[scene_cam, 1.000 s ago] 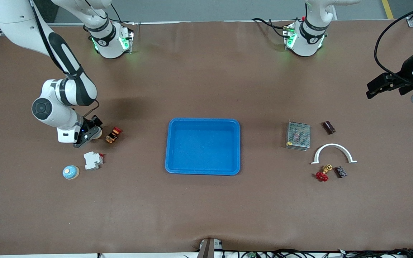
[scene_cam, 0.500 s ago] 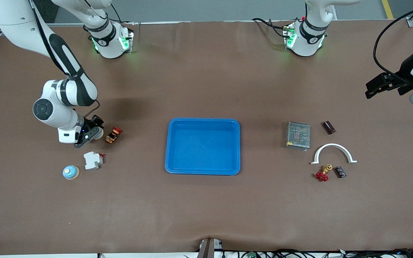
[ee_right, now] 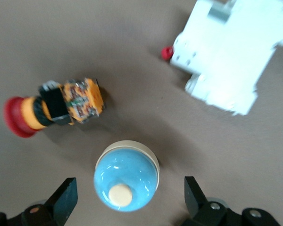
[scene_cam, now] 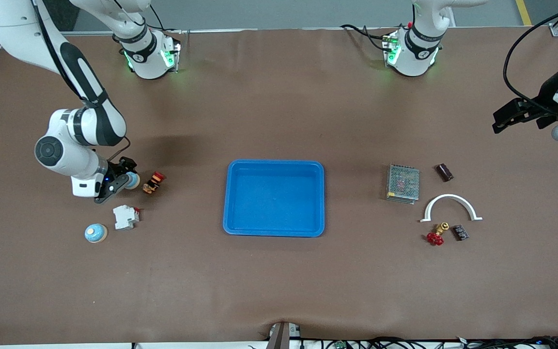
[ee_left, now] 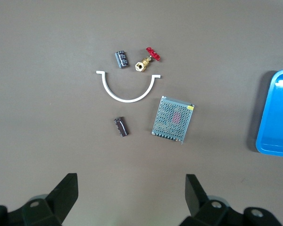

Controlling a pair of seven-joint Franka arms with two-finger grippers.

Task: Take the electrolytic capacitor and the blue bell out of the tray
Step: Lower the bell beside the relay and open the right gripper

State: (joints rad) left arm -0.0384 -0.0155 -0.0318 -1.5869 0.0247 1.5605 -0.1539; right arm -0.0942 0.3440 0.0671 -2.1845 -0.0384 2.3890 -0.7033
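Brown table, moments after release. Opens the right gripper wide, gripping nothing, and leaves the blue bell standing loose beside the red-capped switch, well clear of the emptied tray. Keeps the left gripper spread and waiting above the electrolytic capacitor. Looks unfinished.

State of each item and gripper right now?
tray, flat on the table, nothing in it
blue bell, upright on the table, ungripped
electrolytic capacitor, lying on its side on the table
right gripper, open, over the blue bell
left gripper, open, waiting, holding nothing
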